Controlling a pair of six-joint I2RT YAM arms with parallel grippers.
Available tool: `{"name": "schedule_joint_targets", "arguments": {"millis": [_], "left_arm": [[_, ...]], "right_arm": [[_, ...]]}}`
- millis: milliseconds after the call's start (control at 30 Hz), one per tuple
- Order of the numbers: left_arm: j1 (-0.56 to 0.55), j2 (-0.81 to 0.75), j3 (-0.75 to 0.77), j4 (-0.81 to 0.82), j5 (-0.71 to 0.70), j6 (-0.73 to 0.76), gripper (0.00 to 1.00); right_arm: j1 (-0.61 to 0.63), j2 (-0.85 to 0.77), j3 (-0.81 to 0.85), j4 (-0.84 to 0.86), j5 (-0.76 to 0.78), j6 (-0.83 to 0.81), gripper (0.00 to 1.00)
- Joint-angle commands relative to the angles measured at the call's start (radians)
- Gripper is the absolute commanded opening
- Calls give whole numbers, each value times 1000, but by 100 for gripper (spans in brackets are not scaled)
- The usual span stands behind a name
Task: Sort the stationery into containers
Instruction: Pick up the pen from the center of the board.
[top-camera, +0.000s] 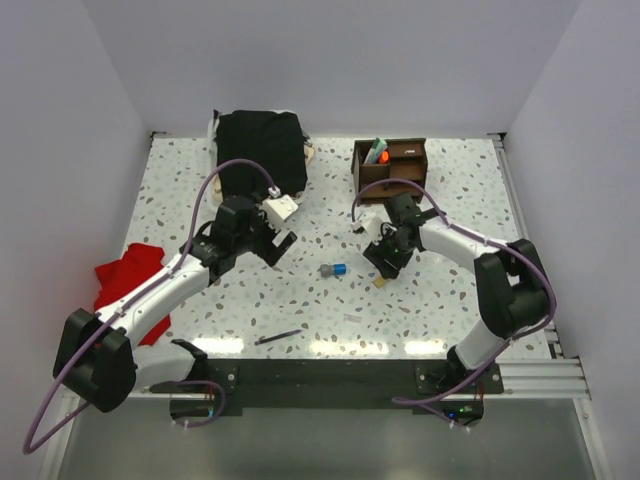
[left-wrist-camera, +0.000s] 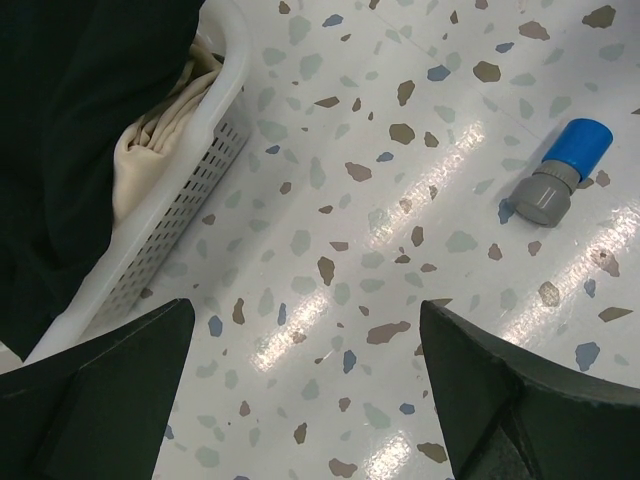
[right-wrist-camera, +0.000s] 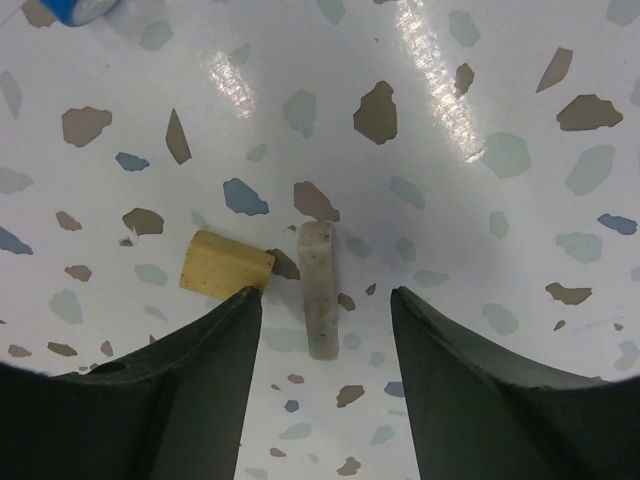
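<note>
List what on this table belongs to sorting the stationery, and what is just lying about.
Part of the job:
wooden organiser
pens already standing in it
blue-grey sharpener
tan eraser
black pen

Just lying about:
red cloth
black cloth
white basket

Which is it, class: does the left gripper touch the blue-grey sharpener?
Apart. The left wrist view shows bare speckled tabletop between the left gripper and the blue-grey sharpener.
</note>
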Motion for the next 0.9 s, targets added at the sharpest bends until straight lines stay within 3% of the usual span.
{"name": "schedule_joint_targets", "arguments": {"millis": [0,267,433,600,733,867], "left_arm": [[0,-13,19,17,0,14,100],[1,0,27,29,18,10,100],[1,0,32,22,19,11,100],[1,-2,33,31,21,-1,100],[1,23,48,63,41,-47,100],[1,59,71,59,75,-67,100]], "right_arm": [[5,21,45,46,15,44,57],[8,37,74,40,9,56,53],[8,-53,27,-3,27,36,53],[-22,-347,-142,81,29,59,54],[-104,-594,-355,240,-76,147,56],[-115,-745,-464,302,-166,119,61]]}}
